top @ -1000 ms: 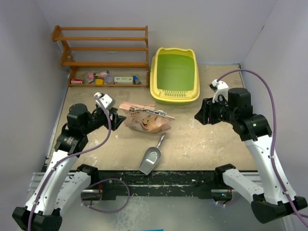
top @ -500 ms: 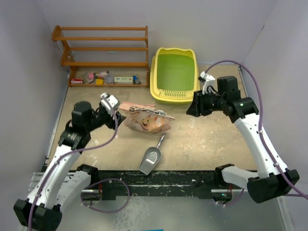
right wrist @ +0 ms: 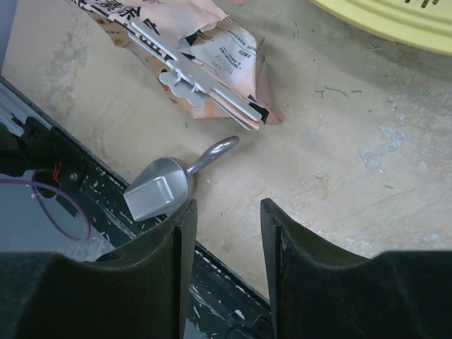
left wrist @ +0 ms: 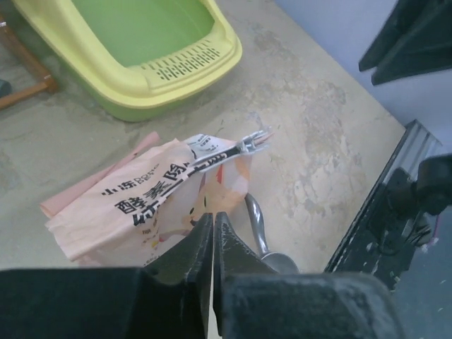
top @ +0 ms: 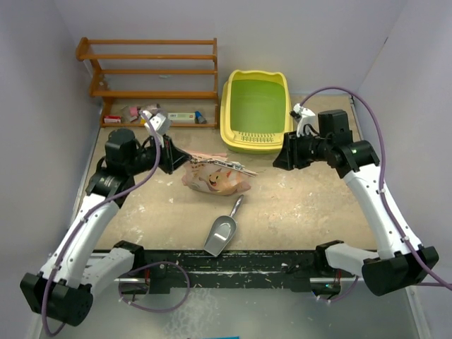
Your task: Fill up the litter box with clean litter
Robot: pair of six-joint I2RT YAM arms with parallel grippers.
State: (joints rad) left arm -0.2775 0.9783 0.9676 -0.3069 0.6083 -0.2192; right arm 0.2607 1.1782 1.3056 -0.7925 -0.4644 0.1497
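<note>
Open the left hand, pinched shut on nothing just above the pink litter bag, grip under its clip, keeping the half-wide, empty right hand ready, then pour into the empty litter box beyond.

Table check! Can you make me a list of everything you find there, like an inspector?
Surface: table scuffed, with pale specks.
Job's things: litter box holds no litter; pink bag clipped shut; scoop lies empty.
Clutter: small items on wooden rack.
Hands: left hand shut above the bag; right hand open, empty.
Cables: purple cables loop off both arms.
Surroundings: plain walls.
</note>
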